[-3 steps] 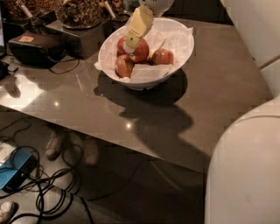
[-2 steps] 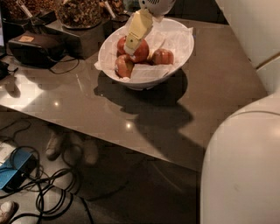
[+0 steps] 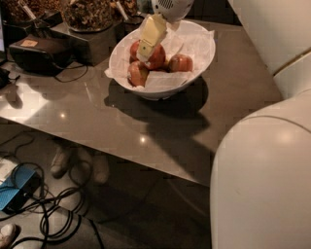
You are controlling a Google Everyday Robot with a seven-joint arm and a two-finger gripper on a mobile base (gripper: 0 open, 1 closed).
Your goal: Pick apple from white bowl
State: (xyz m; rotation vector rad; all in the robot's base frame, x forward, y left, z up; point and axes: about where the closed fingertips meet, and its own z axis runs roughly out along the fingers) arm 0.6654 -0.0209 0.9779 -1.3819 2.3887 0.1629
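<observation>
Pincer [image 3: 144, 50] barely shifted, over apple [image 3: 157, 58], in white bowl [image 3: 165, 91]

Gripper [image 3: 146, 46] over white bowl [image 3: 203, 56] — jars [image 3: 87, 13] behind

Holds the pale yellow gripper [image 3: 145, 47] at top centre of the view, tilted downward below a rounded white wrist [image 3: 171, 8]. Fills the lower right foreground with a bulky white arm link [image 3: 262, 180].

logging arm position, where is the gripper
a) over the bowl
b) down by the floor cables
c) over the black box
a: the gripper hangs over the bowl, right at the apple, away from the box and the floor.
</observation>
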